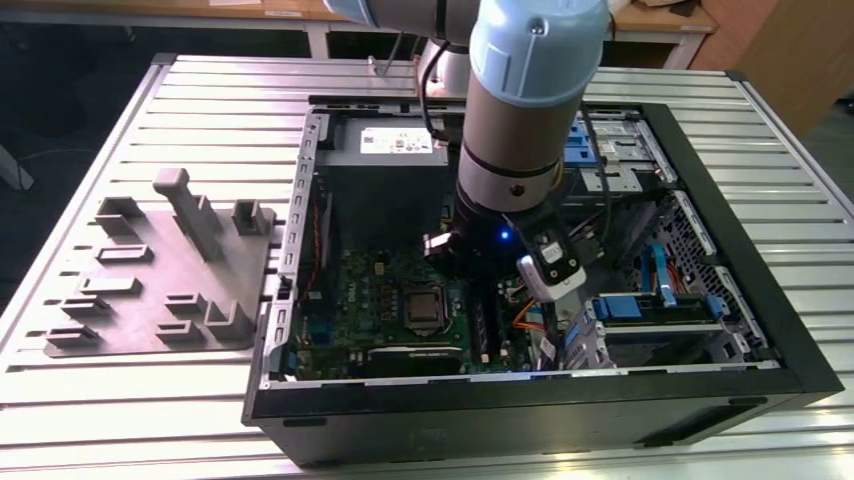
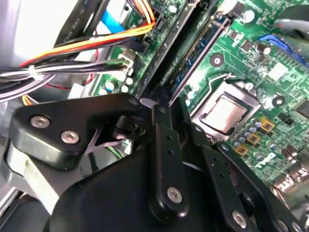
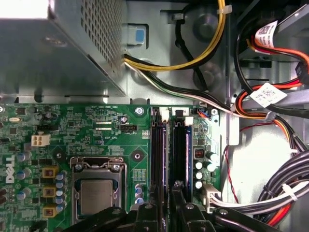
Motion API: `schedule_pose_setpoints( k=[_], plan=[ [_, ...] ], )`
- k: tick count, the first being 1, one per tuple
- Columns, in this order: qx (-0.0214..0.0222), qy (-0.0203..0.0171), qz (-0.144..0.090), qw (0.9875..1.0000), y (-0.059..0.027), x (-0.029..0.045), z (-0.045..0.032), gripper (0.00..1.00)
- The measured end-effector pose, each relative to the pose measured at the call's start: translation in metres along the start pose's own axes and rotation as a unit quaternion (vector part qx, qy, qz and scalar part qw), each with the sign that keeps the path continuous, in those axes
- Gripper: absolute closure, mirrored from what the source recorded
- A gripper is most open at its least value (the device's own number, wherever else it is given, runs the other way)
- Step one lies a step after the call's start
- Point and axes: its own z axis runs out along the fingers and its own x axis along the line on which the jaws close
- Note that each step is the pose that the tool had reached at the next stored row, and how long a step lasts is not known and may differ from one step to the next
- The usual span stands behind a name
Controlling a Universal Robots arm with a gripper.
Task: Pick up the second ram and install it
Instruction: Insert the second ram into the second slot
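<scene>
Hovering over the motherboard slots, gripper slightly open.

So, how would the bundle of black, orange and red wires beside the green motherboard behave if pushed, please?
The bundle of black, orange and red wires would probably flex aside, since it curves loosely. A white tie binds it, so it likely shifts as one. Its ends run toward the green motherboard, so it may spring back.

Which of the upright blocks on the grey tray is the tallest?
The long thin fin near the tray's middle; the other blocks around it are all clearly shorter.
</scene>
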Motion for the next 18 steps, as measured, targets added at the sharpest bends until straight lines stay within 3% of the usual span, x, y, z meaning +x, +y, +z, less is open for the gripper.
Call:
schedule_pose_setpoints(
  k=[7,17,18],
  plan=[
    [0.0001,0.0000,0.000,1.0000,0.0004,-0.0005,-0.0161,0.76],
    [0.0001,0.0000,0.000,1.0000,0.0004,-0.0005,-0.0175,0.77],
    [0.0000,0.0000,0.000,1.0000,0.0004,-0.0005,-0.0175,0.83]
  ],
)
